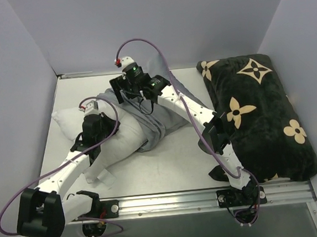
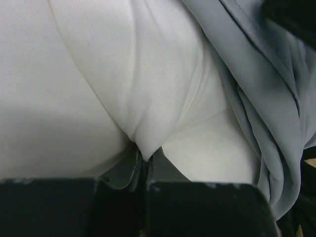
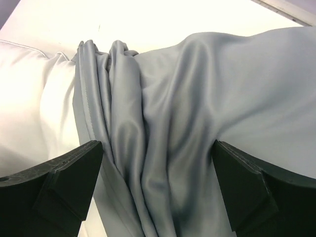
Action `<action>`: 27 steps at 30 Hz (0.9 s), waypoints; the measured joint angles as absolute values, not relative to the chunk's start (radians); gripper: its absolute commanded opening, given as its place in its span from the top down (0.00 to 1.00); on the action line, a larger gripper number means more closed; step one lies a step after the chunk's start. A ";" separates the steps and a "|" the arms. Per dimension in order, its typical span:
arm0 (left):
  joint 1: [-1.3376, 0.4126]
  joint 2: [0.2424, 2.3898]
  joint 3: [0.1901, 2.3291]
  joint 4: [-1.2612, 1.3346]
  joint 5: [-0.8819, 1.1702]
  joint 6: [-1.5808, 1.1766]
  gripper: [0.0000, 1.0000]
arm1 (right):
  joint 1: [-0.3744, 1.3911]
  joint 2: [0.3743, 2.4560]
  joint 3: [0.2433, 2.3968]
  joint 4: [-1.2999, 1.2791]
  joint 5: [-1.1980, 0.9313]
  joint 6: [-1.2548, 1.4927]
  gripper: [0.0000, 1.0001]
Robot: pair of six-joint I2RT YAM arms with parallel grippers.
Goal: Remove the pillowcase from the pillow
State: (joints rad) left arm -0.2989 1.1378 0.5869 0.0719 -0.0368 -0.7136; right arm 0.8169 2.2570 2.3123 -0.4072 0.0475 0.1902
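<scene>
My left gripper (image 2: 143,157) is pinched shut on a fold of the white pillow (image 2: 74,98). My right gripper (image 3: 158,148) gapes wide, gripping nothing, straddling the pillowcase (image 3: 207,98), whose edge bunches mid-pillow. The black cushion (image 1: 258,115) crowds the right side. Bare table (image 1: 173,161) lies nearside.

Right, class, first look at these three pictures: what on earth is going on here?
Two robot arms are working a pillowcase off a pillow. The left gripper is shut, pinching a fold of the white pillow. The right gripper is open, its fingers spread over the bunched blue-grey pillowcase. The pillow's left end is bare; the rest is inside the case. A black flowered cushion lies off to the right.
</scene>
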 measured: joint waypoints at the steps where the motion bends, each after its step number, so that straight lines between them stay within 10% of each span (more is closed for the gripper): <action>1: -0.300 1.134 0.584 0.072 -0.037 -0.714 1.00 | 0.824 2.271 2.319 -0.406 0.050 0.190 0.01; 5: -0.300 1.121 0.579 0.068 -0.038 -0.713 1.00 | 0.837 2.326 2.342 -0.405 0.075 0.185 0.02; 12: -0.309 1.056 0.580 0.014 -0.041 -0.714 1.00 | 0.837 2.356 2.360 -0.400 0.188 0.167 0.71; 18: -0.318 0.950 0.612 -0.140 -0.041 -0.714 1.00 | 0.813 2.356 2.366 -0.400 0.260 0.194 0.98; 27: -0.311 0.793 0.742 -0.410 -0.048 -0.704 1.00 | 0.661 2.320 2.354 -0.487 0.152 0.313 1.00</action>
